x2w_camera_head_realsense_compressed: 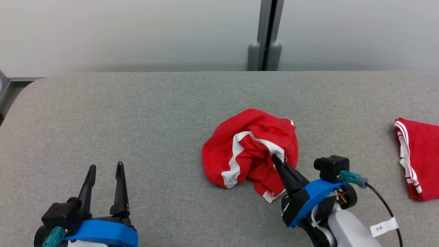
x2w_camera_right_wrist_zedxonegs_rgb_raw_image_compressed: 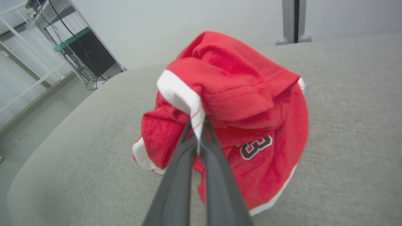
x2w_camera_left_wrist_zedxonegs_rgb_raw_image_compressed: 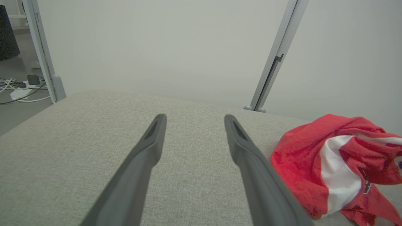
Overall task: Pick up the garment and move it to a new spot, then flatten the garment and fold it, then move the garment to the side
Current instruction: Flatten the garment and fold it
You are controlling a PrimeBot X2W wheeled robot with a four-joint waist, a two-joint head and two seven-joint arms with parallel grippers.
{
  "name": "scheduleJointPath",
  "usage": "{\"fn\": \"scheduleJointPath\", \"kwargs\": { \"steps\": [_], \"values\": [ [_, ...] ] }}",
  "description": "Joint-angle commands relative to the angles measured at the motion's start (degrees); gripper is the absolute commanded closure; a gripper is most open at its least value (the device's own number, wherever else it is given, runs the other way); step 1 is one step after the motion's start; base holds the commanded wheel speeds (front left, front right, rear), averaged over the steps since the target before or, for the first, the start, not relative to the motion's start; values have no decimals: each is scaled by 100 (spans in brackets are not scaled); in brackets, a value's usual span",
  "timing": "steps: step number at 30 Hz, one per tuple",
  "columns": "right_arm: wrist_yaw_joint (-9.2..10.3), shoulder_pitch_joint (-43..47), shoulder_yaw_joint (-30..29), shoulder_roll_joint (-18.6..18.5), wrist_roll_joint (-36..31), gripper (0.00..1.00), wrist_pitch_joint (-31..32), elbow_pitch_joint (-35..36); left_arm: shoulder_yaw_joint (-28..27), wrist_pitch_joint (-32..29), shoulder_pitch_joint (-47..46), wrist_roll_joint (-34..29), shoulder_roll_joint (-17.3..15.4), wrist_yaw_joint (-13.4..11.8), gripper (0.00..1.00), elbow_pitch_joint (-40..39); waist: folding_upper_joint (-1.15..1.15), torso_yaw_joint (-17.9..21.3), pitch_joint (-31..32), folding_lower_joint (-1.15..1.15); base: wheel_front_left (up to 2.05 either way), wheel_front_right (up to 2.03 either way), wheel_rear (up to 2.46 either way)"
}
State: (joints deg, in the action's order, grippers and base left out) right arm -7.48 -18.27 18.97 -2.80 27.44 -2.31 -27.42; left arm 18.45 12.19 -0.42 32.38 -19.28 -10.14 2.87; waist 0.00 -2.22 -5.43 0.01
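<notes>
A crumpled red garment (x2w_camera_head_realsense_compressed: 250, 151) with white trim lies bunched in the middle of the grey table (x2w_camera_head_realsense_compressed: 137, 120). My right gripper (x2w_camera_head_realsense_compressed: 275, 158) reaches into its near right side and is shut on a fold of white-edged fabric. In the right wrist view the two fingers (x2w_camera_right_wrist_zedxonegs_rgb_raw_image_compressed: 183, 150) pinch that white band of the garment (x2w_camera_right_wrist_zedxonegs_rgb_raw_image_compressed: 238, 94), and a dark number shows on the red cloth below. My left gripper (x2w_camera_head_realsense_compressed: 104, 169) stands open at the lower left, well clear of the garment. From the left wrist, the open gripper (x2w_camera_left_wrist_zedxonegs_rgb_raw_image_compressed: 193, 121) holds nothing, with the garment (x2w_camera_left_wrist_zedxonegs_rgb_raw_image_compressed: 301, 157) off to its right.
A second red piece with white stripes (x2w_camera_head_realsense_compressed: 418, 154) lies at the table's right edge. A grey partition post (x2w_camera_head_realsense_compressed: 265, 51) stands behind the table. Shelving and cables (x2w_camera_right_wrist_zedxonegs_rgb_raw_image_compressed: 72, 47) sit beyond the table's left end. The table's left half is bare felt.
</notes>
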Motion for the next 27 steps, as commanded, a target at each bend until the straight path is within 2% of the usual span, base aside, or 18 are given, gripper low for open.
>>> {"fn": "scheduleJointPath", "kwargs": {
  "steps": [1, 6, 10, 13, 14, 15, 16, 20, 27],
  "values": [
    [-4, -35, -76, -27, -90, 100, -28, 23, -25, 23, 0, 25, -22, -26, 0, -14, 0, 18, 15, -1, 0, 0, 0],
    [-4, 289, -872, -321, -991, 100, 180, 484, -30, 28, 74, 23, -49, -55, 0, -58, 0, 113, 67, -1, 0, 0, 0],
    [-4, 621, -1565, -463, -1479, 100, 541, 1075, -34, 38, 100, 52, -55, -55, 0, -77, 0, 202, 51, -1, 0, 0, 0],
    [-4, 796, -1826, -492, -1725, 100, 754, 1360, -40, 47, 49, 68, -58, -56, 0, -87, 0, 268, 11, -1, 0, 0, 0],
    [-4, 832, -1880, -503, -1776, 90, 795, 1409, -45, 48, 31, 71, -62, -60, 0, -86, 0, 287, 0, -1, 0, 0, 0],
    [-4, 871, -1914, -536, -1851, 3, 825, 1445, -48, 46, 14, 71, -63, -60, 0, -81, 0, 307, -5, -1, 0, 0, 0],
    [-3, 898, -1955, -562, -1931, 0, 834, 1459, -50, 53, 4, 75, -64, -60, 0, -74, 0, 327, -7, -1, 0, 0, 0],
    [-4, 1036, -2073, -500, -2088, 0, 835, 1435, -27, 65, -32, 72, -50, -29, 0, -24, 0, 349, 7, -1, 0, 0, 0],
    [-4, 1423, -2436, -209, -2043, 0, 574, 1842, -19, 112, 37, 92, -8, -25, 0, 46, 0, 396, 91, -1, 0, 0, 0]
  ]
}}
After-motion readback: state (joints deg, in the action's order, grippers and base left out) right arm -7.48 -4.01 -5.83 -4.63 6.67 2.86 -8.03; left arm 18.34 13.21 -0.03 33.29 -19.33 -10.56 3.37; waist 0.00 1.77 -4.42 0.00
